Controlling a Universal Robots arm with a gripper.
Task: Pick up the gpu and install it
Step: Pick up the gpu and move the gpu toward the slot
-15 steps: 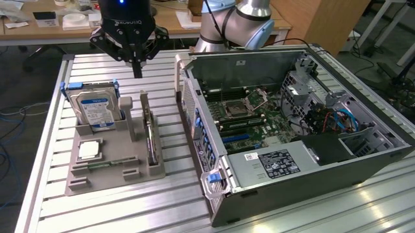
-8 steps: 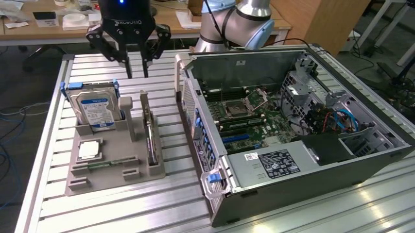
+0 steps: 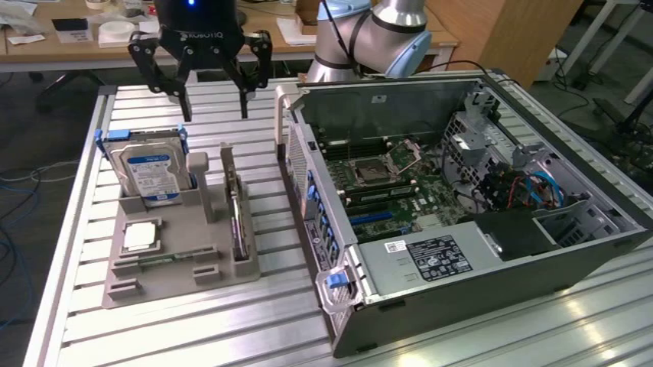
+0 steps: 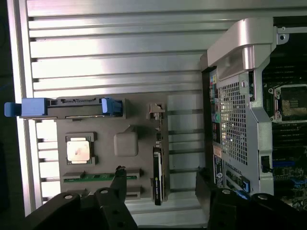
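The gpu stands on its edge in a slot of the grey holder tray, at the tray's side nearest the computer case. It is a thin card, seen edge-on as the gpu in the wrist view. My gripper hangs open above the far end of the tray, well clear of the card and holding nothing. In the wrist view the gripper has its two black fingers spread to either side of the card's line.
The open computer case lies on the exterior view's right, its motherboard exposed. On the tray are a hard drive with blue clips, a silver processor and a narrow memory stick. The table is slatted aluminium.
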